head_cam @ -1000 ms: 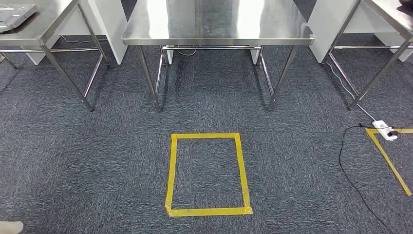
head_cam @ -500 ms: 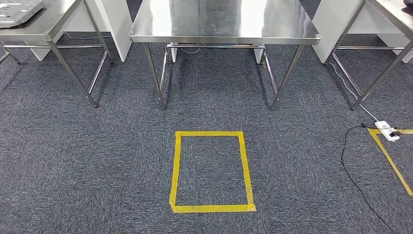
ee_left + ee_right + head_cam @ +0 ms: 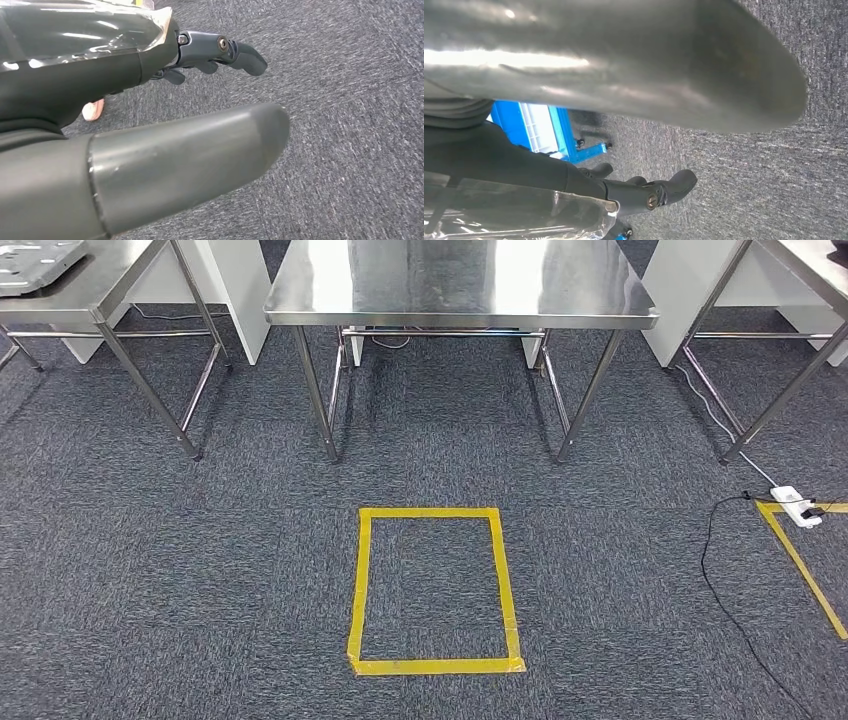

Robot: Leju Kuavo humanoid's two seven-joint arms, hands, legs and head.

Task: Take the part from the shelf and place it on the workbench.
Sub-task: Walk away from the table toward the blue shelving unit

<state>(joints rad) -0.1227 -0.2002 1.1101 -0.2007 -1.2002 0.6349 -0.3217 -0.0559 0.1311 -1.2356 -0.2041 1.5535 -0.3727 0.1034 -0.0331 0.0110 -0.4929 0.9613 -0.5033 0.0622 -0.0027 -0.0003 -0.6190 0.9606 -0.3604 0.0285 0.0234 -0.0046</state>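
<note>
A steel workbench [image 3: 460,285] stands straight ahead in the head view, its top bare and shiny. A flat grey metal piece [image 3: 35,258] lies on the steel table [image 3: 110,285] at the far left, cut off by the picture's edge. My left hand [image 3: 125,65] hangs over the carpet with its thumb [image 3: 200,150] and fingers [image 3: 240,52] apart and nothing in it. My right hand [image 3: 589,185] also hangs over the carpet, fingers [image 3: 674,185] loosely apart, holding nothing.
A yellow tape rectangle [image 3: 435,665] marks the carpet in front of the workbench. A third steel table [image 3: 800,265] stands at the right, with a white power strip [image 3: 797,507], a black cable [image 3: 712,590] and more yellow tape [image 3: 800,565] nearby. A blue wheeled rack [image 3: 539,130] stands behind my right hand.
The whole picture has shifted slightly, so the camera has moved. A pale shape at the lower left corner has left the picture.
</note>
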